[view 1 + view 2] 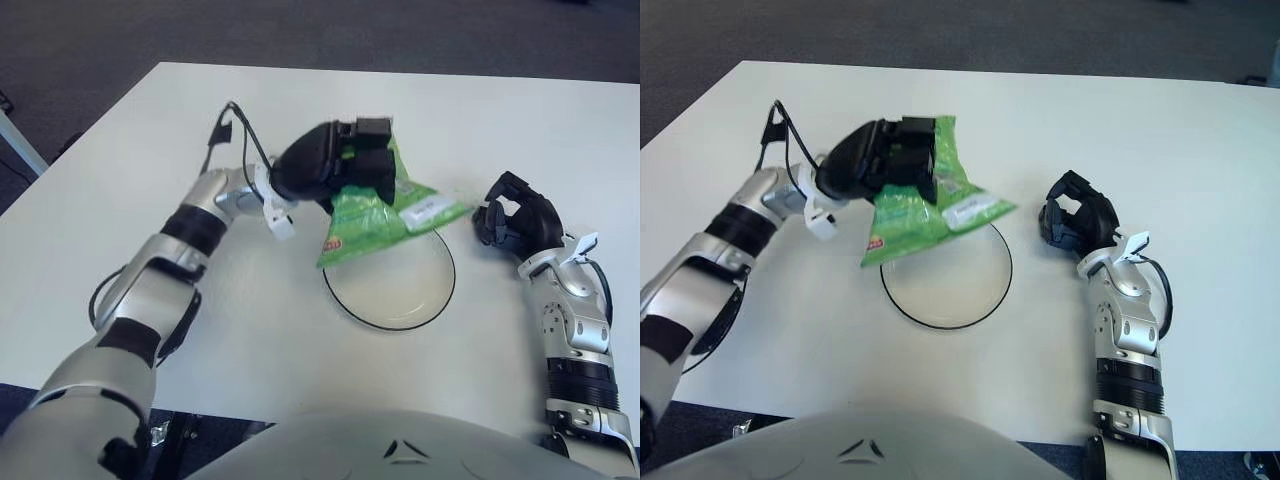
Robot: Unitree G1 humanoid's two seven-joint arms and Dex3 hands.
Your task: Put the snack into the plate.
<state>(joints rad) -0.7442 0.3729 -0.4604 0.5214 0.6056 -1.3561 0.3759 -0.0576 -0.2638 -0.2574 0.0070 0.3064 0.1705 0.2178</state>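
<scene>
Snack [378,215], a green bag, hangs tilted over the far rim of the plate [350,300] on the white worktop [500,110], gripped at its upper end; carrying looks done, lowering and release remain; left hand [335,165] has black fingers [372,175] clamped around it; right hand [515,220], beside the plate's right, curls loosely, holding nothing.
</scene>
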